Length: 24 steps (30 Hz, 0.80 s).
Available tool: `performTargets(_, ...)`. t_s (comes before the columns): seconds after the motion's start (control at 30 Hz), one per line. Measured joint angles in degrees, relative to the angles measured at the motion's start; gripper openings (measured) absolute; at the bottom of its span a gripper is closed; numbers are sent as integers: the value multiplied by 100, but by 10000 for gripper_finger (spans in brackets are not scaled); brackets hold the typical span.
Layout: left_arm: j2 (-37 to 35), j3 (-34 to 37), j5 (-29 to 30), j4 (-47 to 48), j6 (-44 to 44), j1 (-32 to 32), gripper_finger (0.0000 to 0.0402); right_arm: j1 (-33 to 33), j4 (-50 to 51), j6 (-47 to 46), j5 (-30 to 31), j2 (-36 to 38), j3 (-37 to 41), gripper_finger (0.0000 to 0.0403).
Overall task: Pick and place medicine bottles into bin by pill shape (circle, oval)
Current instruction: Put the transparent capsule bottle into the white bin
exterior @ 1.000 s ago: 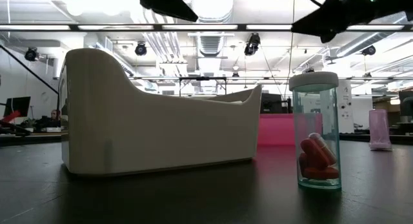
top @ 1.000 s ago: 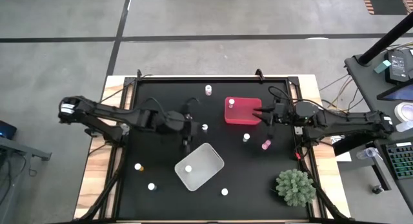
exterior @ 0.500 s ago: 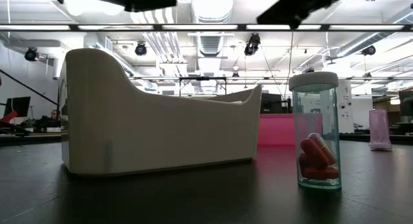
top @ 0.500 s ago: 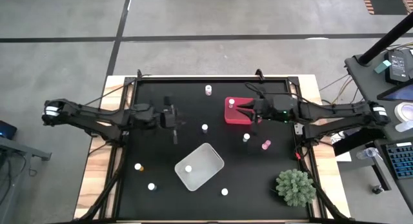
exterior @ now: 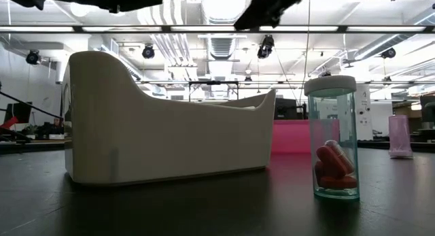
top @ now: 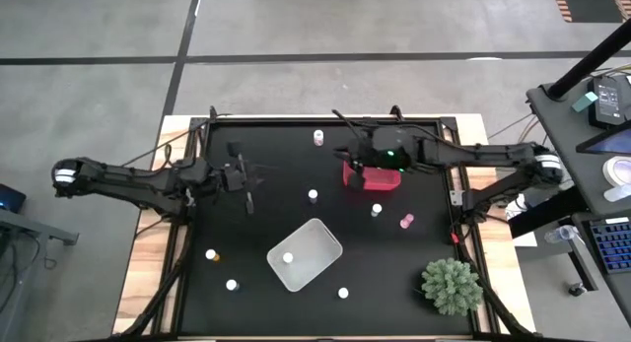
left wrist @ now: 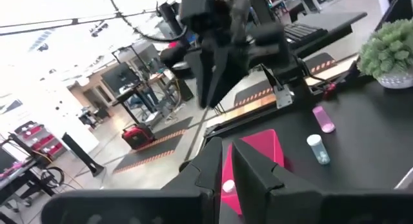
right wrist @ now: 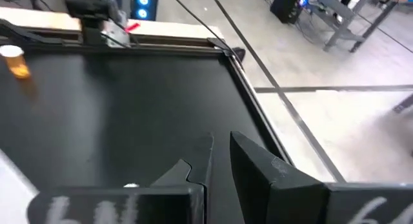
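While both my arms reach in over the black counter (top: 237, 234), neither gripper carries a bottle. My left gripper (top: 248, 192) hangs over bare counter toward the left edge, fingers pressed almost together on nothing. My right gripper (top: 356, 166) sits above the left rim of the pink bin (top: 383, 180), fingers likewise drawn nearly together and empty.

The white bin (top: 317, 243) lies near the middle of the counter, turned at an angle, with one white-capped bottle (top: 288, 256) inside it. The other medicine bottles stand loose:
- one (top: 317, 137) near the back edge;
- one (top: 313, 195) between the two bins;
- a teal one (top: 376, 211) and a pink one (top: 405, 222) just in front of the pink bin;
- an orange one (top: 212, 254) and a pale one (top: 231, 285) toward the front left corner;
- one (top: 343, 293) near the front edge, which close up is clear teal and holds red oval capsules.

A spiky green plant (top: 452, 285) occupies the front right corner.
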State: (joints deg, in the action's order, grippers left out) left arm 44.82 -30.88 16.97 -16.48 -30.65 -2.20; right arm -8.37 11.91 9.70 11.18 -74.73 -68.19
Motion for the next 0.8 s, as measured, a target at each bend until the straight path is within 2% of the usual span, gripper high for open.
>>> performTargets(0.47,-33,103,2,30,-17,0,17,-942,244,-148,-6,-1745,-1472,43)
performTargets(0.8,-183,134,4,27,-31,0,17,-1471,2074,-1356,-68,-2789,-2835,43)
